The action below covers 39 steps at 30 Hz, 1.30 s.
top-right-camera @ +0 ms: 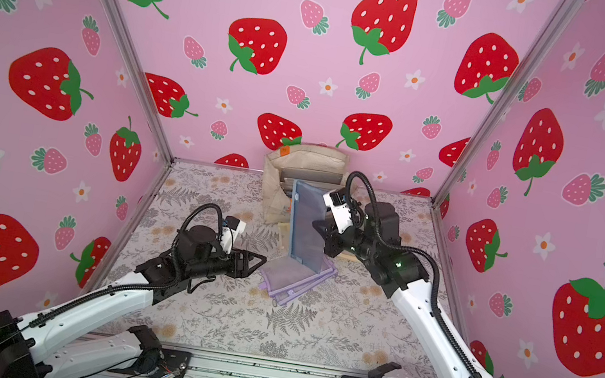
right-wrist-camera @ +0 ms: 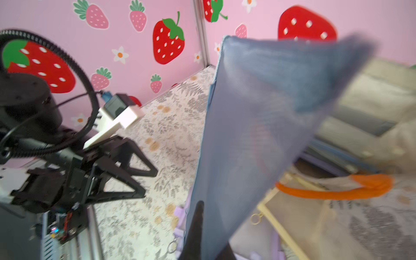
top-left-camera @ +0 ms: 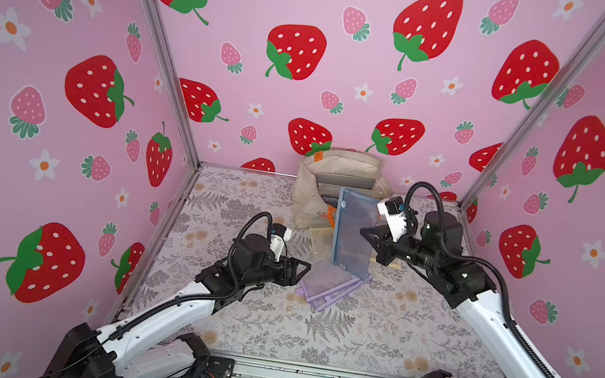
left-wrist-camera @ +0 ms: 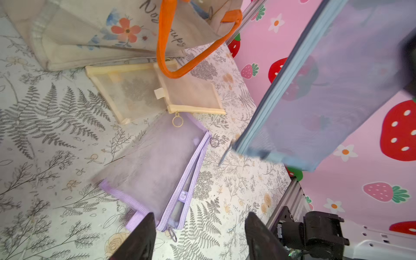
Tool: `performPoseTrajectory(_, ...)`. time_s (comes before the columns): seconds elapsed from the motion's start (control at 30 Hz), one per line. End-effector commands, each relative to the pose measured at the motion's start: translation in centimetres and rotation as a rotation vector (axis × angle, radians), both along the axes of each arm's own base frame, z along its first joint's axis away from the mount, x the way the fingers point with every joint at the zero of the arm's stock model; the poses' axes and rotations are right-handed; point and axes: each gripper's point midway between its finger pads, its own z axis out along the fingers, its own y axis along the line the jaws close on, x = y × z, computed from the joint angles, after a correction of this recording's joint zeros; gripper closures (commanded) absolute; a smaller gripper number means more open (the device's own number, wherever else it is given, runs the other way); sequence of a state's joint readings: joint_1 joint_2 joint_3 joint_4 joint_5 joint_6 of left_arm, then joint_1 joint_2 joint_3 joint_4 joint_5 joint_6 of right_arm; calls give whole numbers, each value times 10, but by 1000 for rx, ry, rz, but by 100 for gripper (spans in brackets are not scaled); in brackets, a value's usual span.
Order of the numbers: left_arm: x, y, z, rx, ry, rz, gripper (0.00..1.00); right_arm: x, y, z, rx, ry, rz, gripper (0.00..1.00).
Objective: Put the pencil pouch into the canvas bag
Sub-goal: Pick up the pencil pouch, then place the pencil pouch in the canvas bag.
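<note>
The right end effector [top-left-camera: 366, 234] is clamped on the right edge of the blue mesh pencil pouch [top-left-camera: 353, 227] and holds it upright on edge. The pouch hangs just in front of the canvas bag [top-left-camera: 342, 163]. The bag sits at the back of the floral counter [top-left-camera: 270, 329] against the strawberry-print wall [top-left-camera: 322, 4]. Its mouth gapes toward the camera, with an orange tab [top-left-camera: 318, 156] at the rim and flat dark things inside. Under the held pouch's lower edge a purple pouch [top-left-camera: 323, 283] lies flat, and a cream pouch [top-left-camera: 319, 240] lies between it and the bag. The left end effector [top-left-camera: 302, 269] hovers empty, jaws parted, just beside the purple pouch's left edge.
</note>
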State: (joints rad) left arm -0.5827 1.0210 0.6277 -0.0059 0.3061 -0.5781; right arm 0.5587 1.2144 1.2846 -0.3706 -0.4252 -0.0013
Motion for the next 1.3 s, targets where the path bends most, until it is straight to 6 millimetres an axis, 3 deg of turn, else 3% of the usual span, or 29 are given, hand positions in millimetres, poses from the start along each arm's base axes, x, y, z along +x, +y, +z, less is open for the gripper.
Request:
performPoseTrajectory(0.0, 1, 6, -6, -2, 15, 27, 35, 33, -15, 21, -164, -153, -62, 100)
performPoseTrajectory(0.1, 2, 8, -13, -4, 30, 40, 35, 71, -18, 44, -221, -234, -123, 100)
performPoseTrajectory(0.23, 5, 7, -20, -13, 48, 34, 35, 115, -11, 57, -287, -357, -167, 100)
performPoseTrajectory(0.4, 9, 8, -25, -14, 57, 37, 35, 170, 1, 43, -429, -468, -194, 100)
performPoseTrajectory(0.63, 19, 10, -33, -31, 78, 44, 35, 218, 16, 18, -620, -599, -212, 100)
performPoseTrajectory(0.73, 24, 6, -37, -42, 90, 33, 35, 231, 28, 6, -688, -643, -196, 100)
performPoseTrajectory(0.93, 32, 0, -39, -51, 99, 23, 35, 240, 52, -47, -808, -618, -131, 100)
performPoseTrajectory(1.07, 33, -1, -38, -48, 100, 17, 35, 232, 59, -67, -766, -565, -83, 100)
performPoseTrajectory(1.27, 33, 1, -37, -47, 102, 23, 35, 215, 65, -78, -715, -511, -10, 100)
